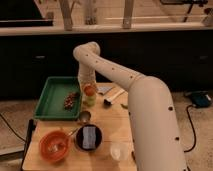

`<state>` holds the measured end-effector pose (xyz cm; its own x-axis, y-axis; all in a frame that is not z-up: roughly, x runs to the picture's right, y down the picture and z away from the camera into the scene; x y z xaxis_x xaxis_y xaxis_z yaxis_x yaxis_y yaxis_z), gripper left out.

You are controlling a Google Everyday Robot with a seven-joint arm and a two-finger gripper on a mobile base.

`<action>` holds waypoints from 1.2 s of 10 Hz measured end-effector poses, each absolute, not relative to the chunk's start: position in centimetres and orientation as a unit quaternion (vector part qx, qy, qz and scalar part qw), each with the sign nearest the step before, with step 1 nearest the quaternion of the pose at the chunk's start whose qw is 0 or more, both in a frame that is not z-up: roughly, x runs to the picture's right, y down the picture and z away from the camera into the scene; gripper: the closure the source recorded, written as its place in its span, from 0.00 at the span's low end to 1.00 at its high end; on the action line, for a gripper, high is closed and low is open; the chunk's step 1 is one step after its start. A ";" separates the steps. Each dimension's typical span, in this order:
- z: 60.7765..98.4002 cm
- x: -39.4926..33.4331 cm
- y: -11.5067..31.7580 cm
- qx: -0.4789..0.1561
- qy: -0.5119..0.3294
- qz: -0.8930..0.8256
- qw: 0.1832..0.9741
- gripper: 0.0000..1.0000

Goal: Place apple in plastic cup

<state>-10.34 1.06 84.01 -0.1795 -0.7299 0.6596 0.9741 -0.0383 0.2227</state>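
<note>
On the wooden bench (pixel 107 125), a green tray (pixel 49 105) holding brown bits (pixel 71 100) sits at 10 o'clock. A metal cup (pixel 84 117) stands near the centre, directly at 6 o'clock from the claw (pixel 89 89). An orange bowl (pixel 53 144) is at 8 o'clock, a dark bowl (pixel 89 137) at 6 and a whitish clear cup (pixel 116 150) at 5.

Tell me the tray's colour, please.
The tray is green, camera view; the claw is above the plastic cup.
</note>
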 end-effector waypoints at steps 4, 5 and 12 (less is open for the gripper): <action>84.2 -10.1 0.8 -0.189 -0.323 -0.694 0.615 0.20; 84.2 -10.0 0.7 -0.189 -0.323 -0.693 0.616 0.20; 84.4 -9.8 0.5 -0.188 -0.323 -0.689 0.620 0.20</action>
